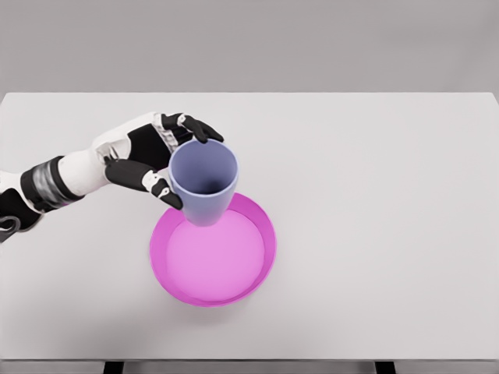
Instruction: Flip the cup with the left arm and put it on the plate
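White table (390, 195), pink plate (175, 273) lying on it, near front edge

There is one view only, from the robot's head, looking steeply down and forward across the flat white rectangular table (374, 195). It stands near enough that the tabletop fills the frame, with grey wall beyond its far edge.
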You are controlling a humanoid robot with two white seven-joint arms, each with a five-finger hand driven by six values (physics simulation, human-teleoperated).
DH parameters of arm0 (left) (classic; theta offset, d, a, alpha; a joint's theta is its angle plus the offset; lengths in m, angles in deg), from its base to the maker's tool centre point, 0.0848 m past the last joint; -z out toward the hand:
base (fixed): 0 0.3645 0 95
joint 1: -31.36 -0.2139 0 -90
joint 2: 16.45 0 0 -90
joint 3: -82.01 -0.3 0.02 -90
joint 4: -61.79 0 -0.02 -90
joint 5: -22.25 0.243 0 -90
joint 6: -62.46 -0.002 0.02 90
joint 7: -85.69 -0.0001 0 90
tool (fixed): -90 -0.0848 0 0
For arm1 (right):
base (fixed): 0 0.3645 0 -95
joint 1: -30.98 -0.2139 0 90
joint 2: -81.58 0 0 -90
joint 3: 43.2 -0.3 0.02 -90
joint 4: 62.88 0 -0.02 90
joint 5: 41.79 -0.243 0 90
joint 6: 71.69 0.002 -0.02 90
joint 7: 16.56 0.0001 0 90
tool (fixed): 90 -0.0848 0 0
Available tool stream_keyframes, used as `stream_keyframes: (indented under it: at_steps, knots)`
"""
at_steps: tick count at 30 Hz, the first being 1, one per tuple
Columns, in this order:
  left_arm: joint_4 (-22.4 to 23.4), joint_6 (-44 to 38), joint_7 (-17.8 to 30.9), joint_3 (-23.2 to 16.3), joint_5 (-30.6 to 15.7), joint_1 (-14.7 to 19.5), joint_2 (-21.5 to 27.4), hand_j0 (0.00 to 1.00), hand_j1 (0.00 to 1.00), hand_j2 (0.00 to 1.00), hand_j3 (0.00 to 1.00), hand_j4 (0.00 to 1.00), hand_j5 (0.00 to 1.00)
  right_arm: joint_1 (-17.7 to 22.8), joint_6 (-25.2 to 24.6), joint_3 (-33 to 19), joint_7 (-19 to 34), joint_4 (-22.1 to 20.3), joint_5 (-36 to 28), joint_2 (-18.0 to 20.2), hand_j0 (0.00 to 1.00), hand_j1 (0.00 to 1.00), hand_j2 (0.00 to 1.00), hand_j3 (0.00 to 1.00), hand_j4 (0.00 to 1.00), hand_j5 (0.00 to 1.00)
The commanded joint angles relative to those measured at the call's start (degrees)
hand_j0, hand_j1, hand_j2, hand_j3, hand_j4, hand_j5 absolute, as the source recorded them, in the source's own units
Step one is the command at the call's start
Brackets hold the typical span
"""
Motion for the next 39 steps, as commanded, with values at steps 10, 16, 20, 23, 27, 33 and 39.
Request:
stream_keyframes:
  at_steps: [10,16,20,23,27,33,39]
  knots:
    - [1.6,-2.0,0.1,-0.8,3.6,-0.9,-3.9,0.53,0.53,0.53,0.53,0.53,0.53,0.0,0.0,0.0,0.0,0.0,0.0,0.0,1.00,1.00,1.00,1.00,1.00,1.00]
    - [1.5,-2.0,0.1,-0.8,3.2,-1.1,-3.9,0.53,0.53,0.53,0.53,0.53,0.53,0.0,0.0,0.0,0.0,0.0,0.0,0.0,1.00,1.00,1.00,1.00,1.00,1.00]
    - [1.3,-2.0,0.1,-0.7,3.1,-1.3,-4.0,0.53,0.53,0.53,0.53,0.53,0.53,0.0,0.0,0.0,0.0,0.0,0.0,0.0,1.00,1.00,1.00,1.00,1.00,1.00]
    - [0.7,-2.0,0.1,-0.8,2.5,-1.3,-4.0,0.53,0.53,0.53,0.53,0.53,0.53,0.0,0.0,0.0,0.0,0.0,0.0,0.0,1.00,1.00,1.00,1.00,1.00,1.00]
    - [0.1,-2.0,0.1,-0.8,2.4,-1.4,-3.8,0.53,0.53,0.53,0.53,0.53,0.53,0.0,0.0,0.0,0.0,0.0,0.0,0.0,1.00,1.00,1.00,1.00,1.00,1.00]
    - [1.5,-2.1,0.1,-0.8,2.5,-1.5,-3.5,0.53,0.53,0.53,0.53,0.53,0.53,-0.1,0.0,0.0,0.0,0.0,0.0,0.0,1.00,1.00,1.00,1.00,1.00,1.00]
    - [3.7,-2.4,0.1,-0.8,3.1,-1.3,-3.7,0.53,0.53,0.53,0.53,0.53,0.53,0.0,0.0,0.0,0.0,0.0,0.0,0.0,1.00,1.00,1.00,1.00,1.00,1.00]
